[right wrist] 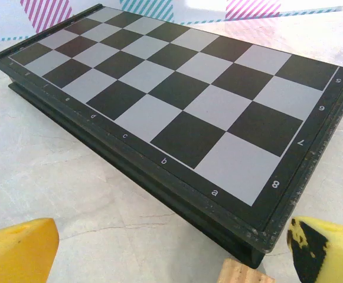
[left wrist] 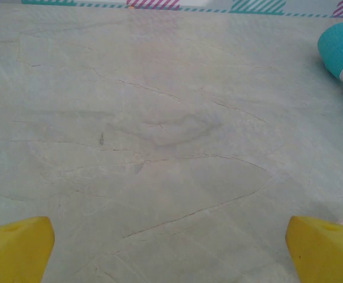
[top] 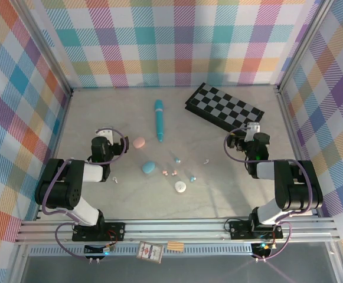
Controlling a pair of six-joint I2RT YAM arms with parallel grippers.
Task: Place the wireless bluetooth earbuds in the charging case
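Both arms were parked at the near side. The left gripper (top: pixel 104 132) was released: in its wrist view the yellow pads (left wrist: pixel 18 247) sat wide apart with only bare marble table (left wrist: pixel 159 118) between them. The right gripper (top: pixel 253 127) was also released and held nothing, its yellow fingertips (right wrist: pixel 20 247) spread in front of the chessboard (right wrist: pixel 177 88).

The earbuds (top: pixel 173 173) were loose on the table mid-field, between the two arms and none in a case:
- pink pair side by side, centre
- light blue bud (top: pixel 176 159) just behind the pink pair
- second blue bud (top: pixel 192 177) to their right
- white bud (top: pixel 206 161) further right
- another white bud (top: pixel 115 180) apart from the rest, close to the left arm

Three charging cases were out. The pink case (top: pixel 139 142) was nearest the left gripper, the blue case (top: pixel 148 167) sat left of the pink pair, and the white case (top: pixel 180 186) was nearest the bases. I couldn't tell whether the lids were up or down.

The teal pen (top: pixel 159 119) lay lengthwise behind the cases, its end showing at the right of the left wrist view. The chessboard lay flat and closed at far right. A small wooden piece (right wrist: pixel 242 272) sat just beside the board's near corner.
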